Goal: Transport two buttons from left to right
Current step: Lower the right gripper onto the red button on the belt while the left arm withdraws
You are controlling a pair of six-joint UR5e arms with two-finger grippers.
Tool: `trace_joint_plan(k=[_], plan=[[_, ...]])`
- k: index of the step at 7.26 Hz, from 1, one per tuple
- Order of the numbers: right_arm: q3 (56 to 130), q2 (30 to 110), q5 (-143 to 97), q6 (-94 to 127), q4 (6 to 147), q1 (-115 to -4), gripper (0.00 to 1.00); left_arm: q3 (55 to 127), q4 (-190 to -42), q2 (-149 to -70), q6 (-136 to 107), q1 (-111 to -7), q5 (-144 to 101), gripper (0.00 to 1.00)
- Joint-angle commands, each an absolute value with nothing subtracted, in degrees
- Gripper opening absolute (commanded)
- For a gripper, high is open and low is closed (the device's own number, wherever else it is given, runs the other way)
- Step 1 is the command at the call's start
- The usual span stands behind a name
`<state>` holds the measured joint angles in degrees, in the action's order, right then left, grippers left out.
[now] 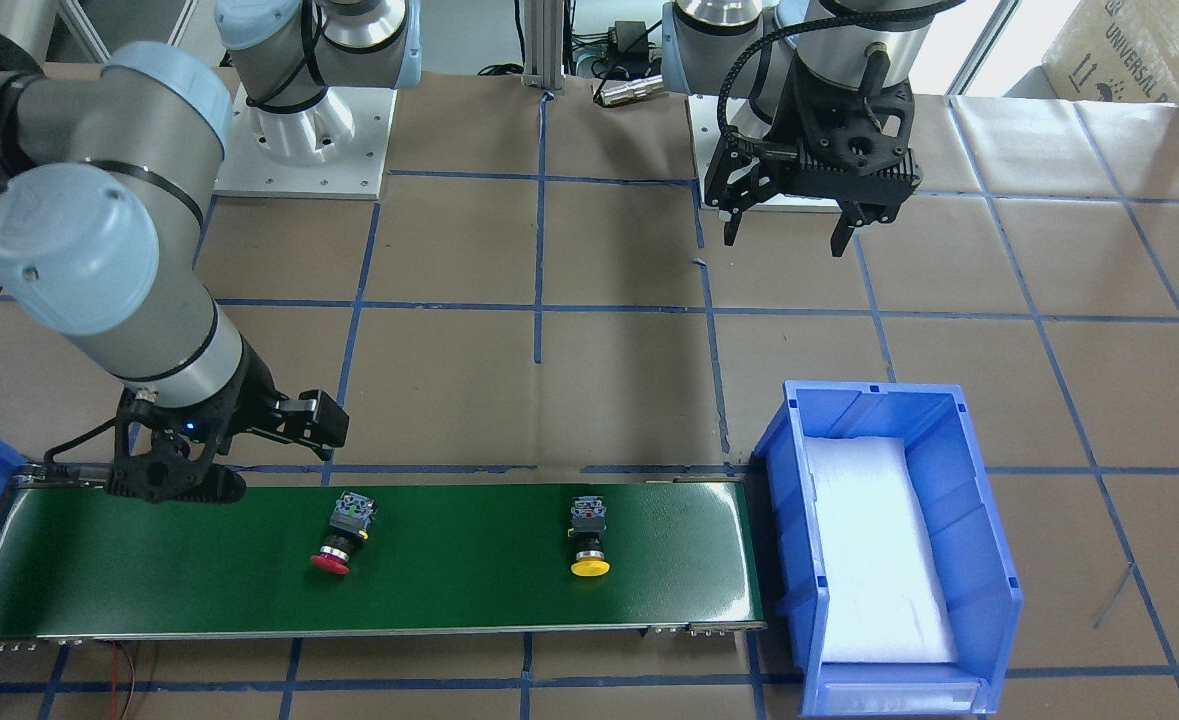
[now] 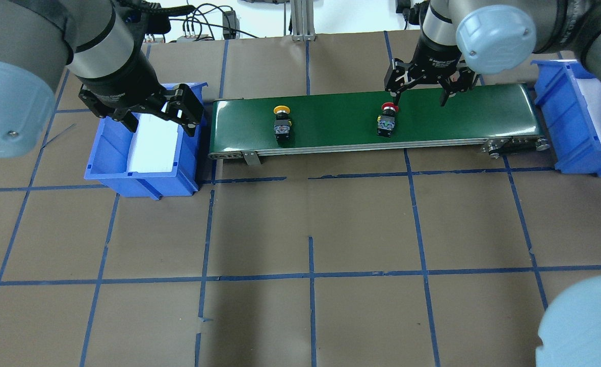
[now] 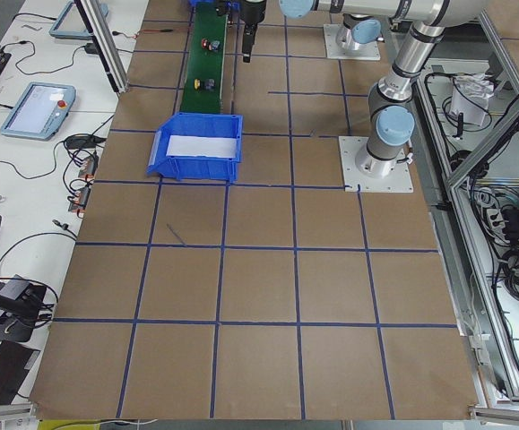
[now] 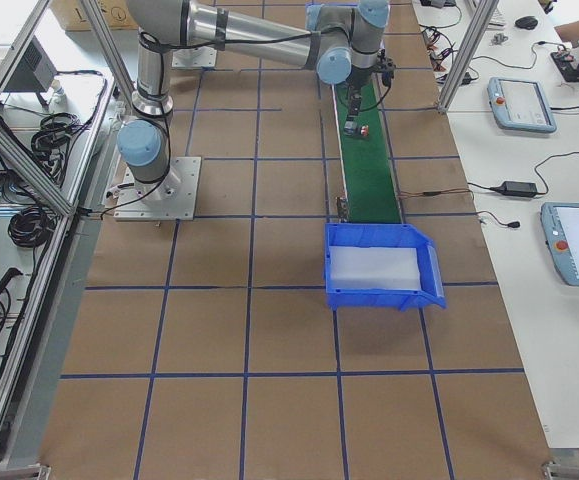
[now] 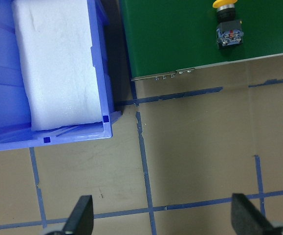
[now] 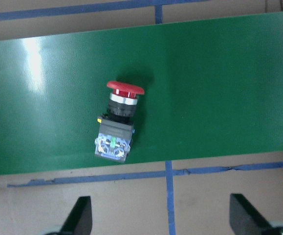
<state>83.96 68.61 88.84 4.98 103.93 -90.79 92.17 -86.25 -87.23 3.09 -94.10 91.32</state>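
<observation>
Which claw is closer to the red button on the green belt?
The right gripper: it hangs open above the conveyor belt, close beside the red button. The left gripper is open by the blue bin, beyond the yellow button.

On the belt [image 2: 458,112], one button [image 2: 282,122] left of the other button [image 2: 386,122], a bin [image 2: 142,182] off each end.

Near right arm [image 4: 259,35] reaches from its base over the taped brown surface [image 4: 249,340] to the far half of the green conveyor belt [image 4: 371,185]. A red-capped button [image 4: 355,127] lies there, too small for detail. Blue bin [image 4: 384,298] with a white foam pad [image 4: 372,266] sits right at the belt's near end.
</observation>
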Motion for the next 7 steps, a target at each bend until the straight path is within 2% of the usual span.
trace_joint_plan(k=[1, 7], plan=[[83.9, 63.6, 88.9, 6.1, 110.3, -91.2, 1.0, 91.8, -85.8, -87.4, 3.2, -94.0, 91.2, 1.0], [84.5, 59.7, 89.0, 8.2, 110.6, -91.2, 1.0, 91.1, -88.9, -88.6, 3.4, -93.9, 91.9, 1.0]])
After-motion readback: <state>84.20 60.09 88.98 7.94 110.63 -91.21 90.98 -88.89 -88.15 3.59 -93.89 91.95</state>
